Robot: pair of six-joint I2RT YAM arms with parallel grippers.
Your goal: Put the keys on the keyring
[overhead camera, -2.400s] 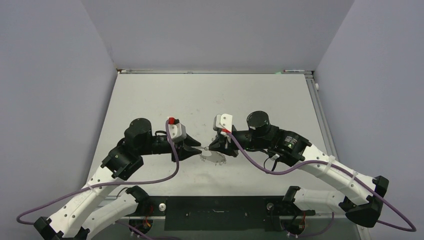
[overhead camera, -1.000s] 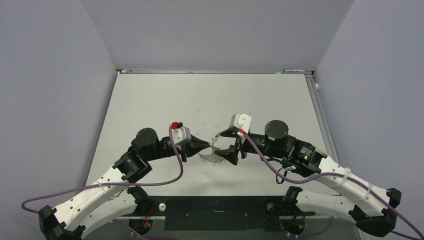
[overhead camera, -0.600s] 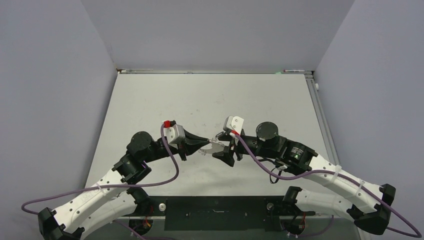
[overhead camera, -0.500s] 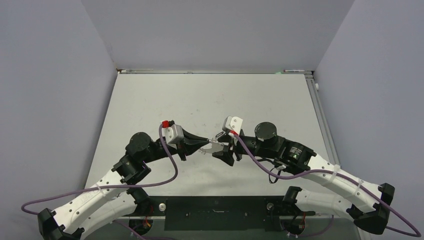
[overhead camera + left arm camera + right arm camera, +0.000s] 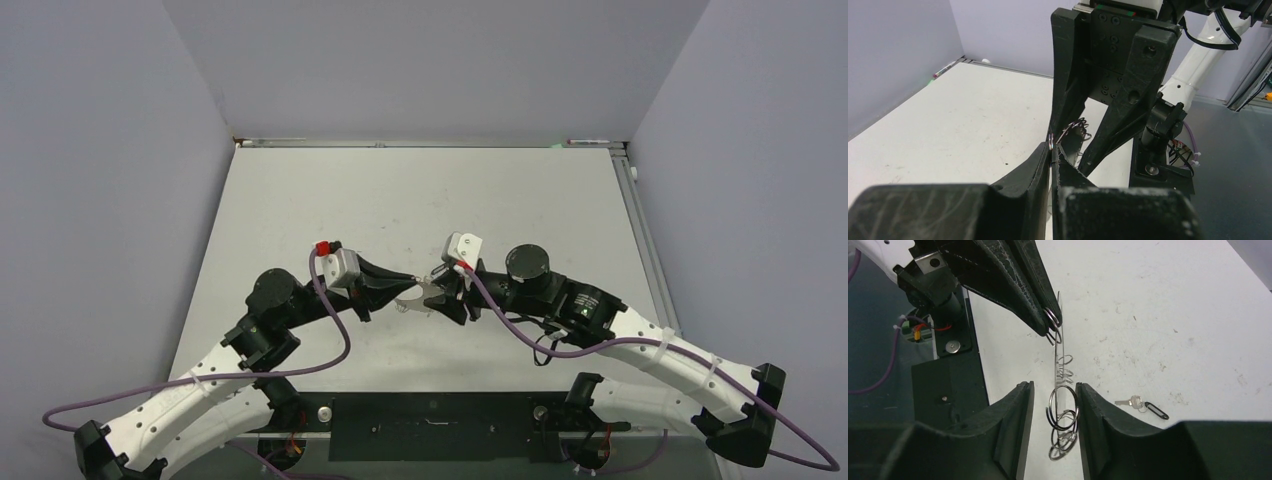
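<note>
My left gripper (image 5: 413, 277) is shut on the rim of the keyring (image 5: 412, 298) and holds it above the table. In the left wrist view the jaws (image 5: 1053, 148) pinch the thin wire, with small loops (image 5: 1076, 128) hanging past them. In the right wrist view the keyring (image 5: 1057, 352) hangs edge-on from the left fingertips (image 5: 1045, 320). My right gripper (image 5: 1054, 388) is open, its fingers on either side of the lowest loops (image 5: 1064, 409). One loop touches the right finger. The key (image 5: 1129, 402), silver with a black tag (image 5: 1156, 410), lies on the table to the right.
The white table (image 5: 420, 200) is walled by grey panels at the left, back and right. A black base plate (image 5: 430, 425) runs along the near edge. The right gripper (image 5: 441, 291) faces the left one, close in front of it.
The keyring was already up between my grippers; my left gripper has shut on it. My right gripper has opened and closed in, its fingers now on either side of the hanging loops.
</note>
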